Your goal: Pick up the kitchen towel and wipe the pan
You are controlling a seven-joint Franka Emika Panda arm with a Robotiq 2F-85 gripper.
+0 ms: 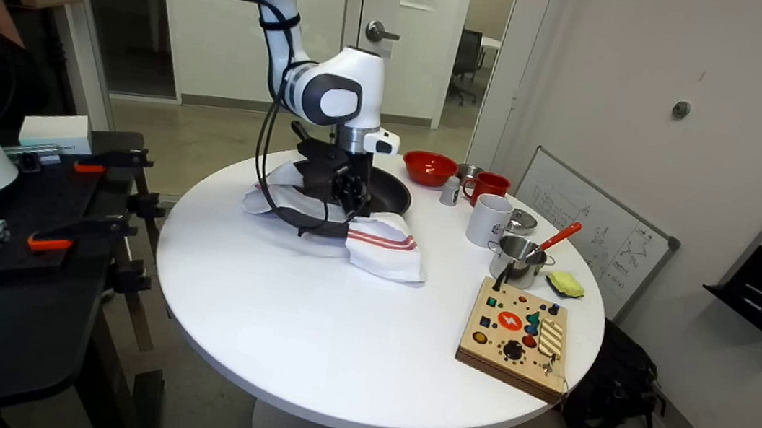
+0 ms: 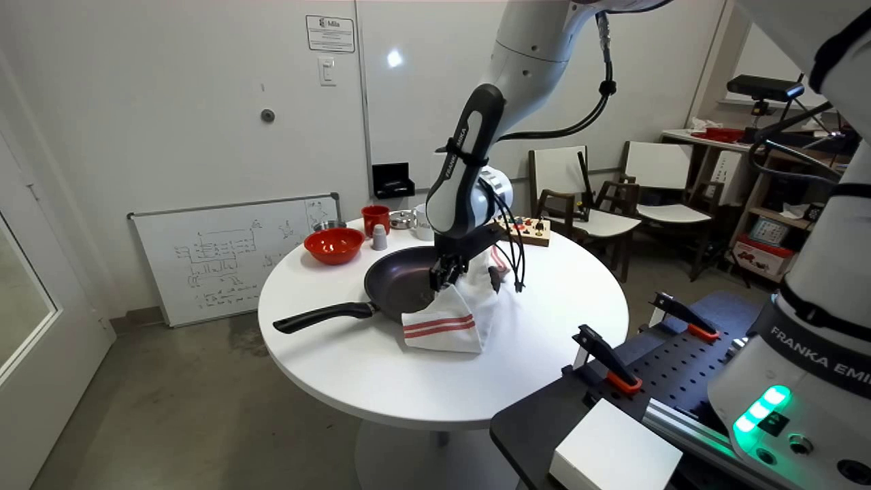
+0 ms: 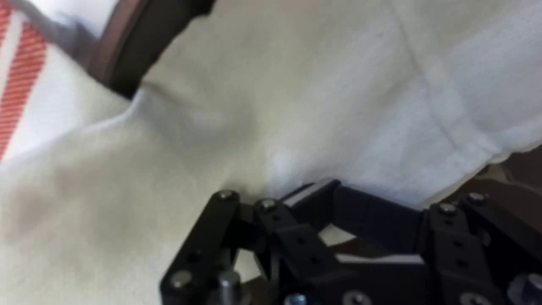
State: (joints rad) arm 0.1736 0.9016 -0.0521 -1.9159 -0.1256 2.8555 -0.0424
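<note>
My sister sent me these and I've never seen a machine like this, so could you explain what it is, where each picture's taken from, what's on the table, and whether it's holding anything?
The big white jointed thing is a Franka robot arm, ending in a black gripper. Two pictures come from cameras outside the robot, the close-up from one on its wrist. On the round white table, a white kitchen towel with red stripes lies partly over the edge of a black frying pan. Also on it: a red bowl, a red mug, a white mug, a metal pot, a yellow sponge and a wooden board with knobs. The gripper is shut against the towel; whether it pinches a fold, I can't tell.
</note>
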